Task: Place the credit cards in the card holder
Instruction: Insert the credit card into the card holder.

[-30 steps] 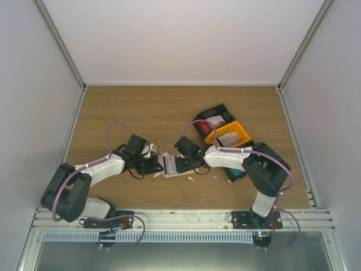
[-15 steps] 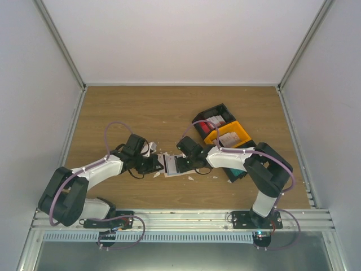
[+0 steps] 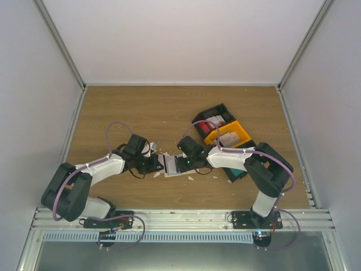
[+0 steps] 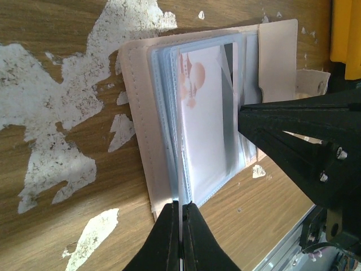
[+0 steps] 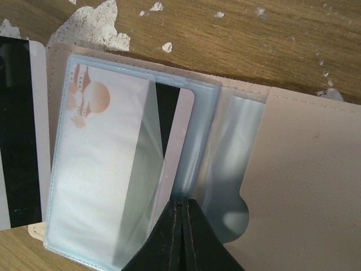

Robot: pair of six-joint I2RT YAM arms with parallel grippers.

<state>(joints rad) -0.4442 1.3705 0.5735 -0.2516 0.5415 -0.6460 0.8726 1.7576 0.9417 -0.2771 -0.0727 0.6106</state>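
**Flat beige folding card holder (image 4: 138, 113) open, clear sleeve pinched by the right gripper, card held by the left**

The card holder is found lying open on the brown wooden table (image 3: 141, 107), midway between the side edges and nearer the near edge. The left gripper (image 4: 180, 226) is closed tight on the edge of a black-striped card. The right gripper (image 5: 181, 226) is closed tight on a lifted sleeve leaf. A white card with an orange motif (image 5: 96, 169) is seated in a sleeve. The black-striped card (image 5: 20, 130) is seen against the holder's side.

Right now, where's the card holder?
Top view: the card holder lies open on the table near its front centre, between the left gripper and the right gripper, left of the yellow bin.
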